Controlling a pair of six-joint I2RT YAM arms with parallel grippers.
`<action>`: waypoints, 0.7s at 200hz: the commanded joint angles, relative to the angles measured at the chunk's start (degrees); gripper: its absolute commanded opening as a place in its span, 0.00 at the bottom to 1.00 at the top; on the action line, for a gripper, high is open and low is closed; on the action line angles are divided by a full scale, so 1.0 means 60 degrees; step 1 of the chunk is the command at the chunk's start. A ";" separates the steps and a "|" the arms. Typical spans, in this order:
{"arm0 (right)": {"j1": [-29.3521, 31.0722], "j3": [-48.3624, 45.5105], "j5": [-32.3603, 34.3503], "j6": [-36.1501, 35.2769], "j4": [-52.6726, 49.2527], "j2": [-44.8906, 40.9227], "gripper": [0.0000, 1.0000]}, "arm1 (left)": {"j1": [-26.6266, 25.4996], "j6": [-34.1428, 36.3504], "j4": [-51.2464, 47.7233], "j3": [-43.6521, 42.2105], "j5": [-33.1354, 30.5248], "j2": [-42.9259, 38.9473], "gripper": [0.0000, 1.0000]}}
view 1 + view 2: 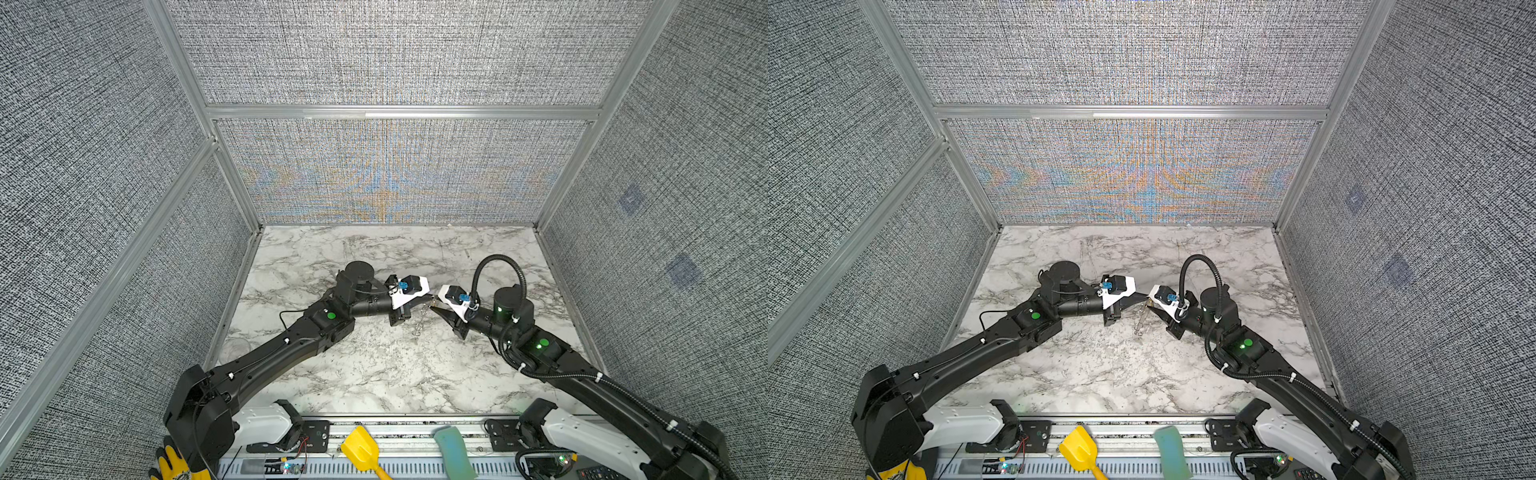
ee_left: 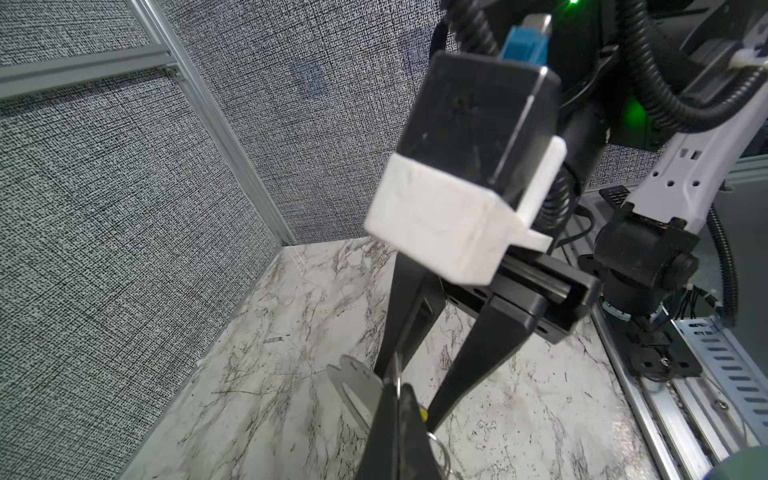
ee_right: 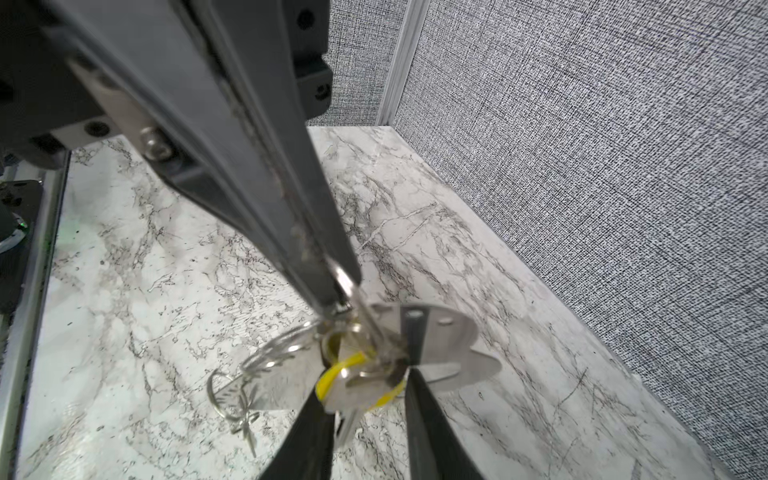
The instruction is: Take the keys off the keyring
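Both mid-table: L gripper (image 2: 397,390) pinching wire ring (image 3: 351,286) (by keyring (image 3: 453,332)), R gripper (image 3: 365,384) spread astride yellow-tag key (image 3: 332,374).

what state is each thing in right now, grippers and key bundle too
left gripper: shut on the wire ring
right gripper: jaws apart either side of the yellow key, grip unclear
yellow key: not yet freed
metal plate: held up off the table
spare rings: dangling loose below
yellow scoop: lying on the front rail, untouched
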 commanded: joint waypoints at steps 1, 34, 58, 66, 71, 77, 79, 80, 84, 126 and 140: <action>0.0056 0.0039 0.0231 0.0176 0.0465 0.0037 0.31 | 0.0002 -0.0072 0.0446 0.0007 0.0016 -0.0036 0.00; 0.0193 0.0006 0.0202 0.0206 0.0580 0.0063 0.30 | 0.0002 -0.0157 0.0483 0.0051 -0.0108 0.0053 0.00; 0.0268 0.0001 0.0370 0.0159 0.0521 0.0078 0.29 | 0.0002 -0.0181 0.0428 0.0085 -0.0275 0.0094 0.00; 0.0320 0.0000 0.0466 0.0153 0.0536 0.0042 0.29 | 0.0002 -0.0174 0.0399 0.0088 -0.0331 0.0083 0.00; 0.0329 -0.0014 0.0564 0.0166 0.0568 0.0027 0.30 | 0.0002 -0.0174 0.0420 0.0087 -0.0351 0.0069 0.00; 0.0368 -0.0035 0.0672 0.0154 0.0618 0.0009 0.30 | 0.0010 -0.0197 0.0439 0.0087 -0.0373 0.0071 0.00; 0.0382 -0.0035 0.0713 0.0155 0.0631 -0.0003 0.31 | 0.0004 -0.0202 0.0431 0.0087 -0.0379 0.0075 0.00; 0.0391 -0.0040 0.0737 0.0155 0.0634 -0.0004 0.31 | 0.0010 -0.0203 0.0437 0.0087 -0.0380 0.0070 0.00; 0.0408 -0.0057 0.0797 0.0142 0.0649 -0.0006 0.32 | 0.0002 -0.0217 0.0442 0.0093 -0.0381 0.0079 0.00; 0.0581 -0.0031 0.1216 -0.0062 0.0617 0.0023 0.29 | 0.0002 -0.0276 0.0480 0.0097 -0.0366 0.0084 0.00; 0.0620 -0.0058 0.1335 -0.0115 0.0665 0.0024 0.25 | 0.0004 -0.0277 0.0457 0.0082 -0.0379 0.0073 0.00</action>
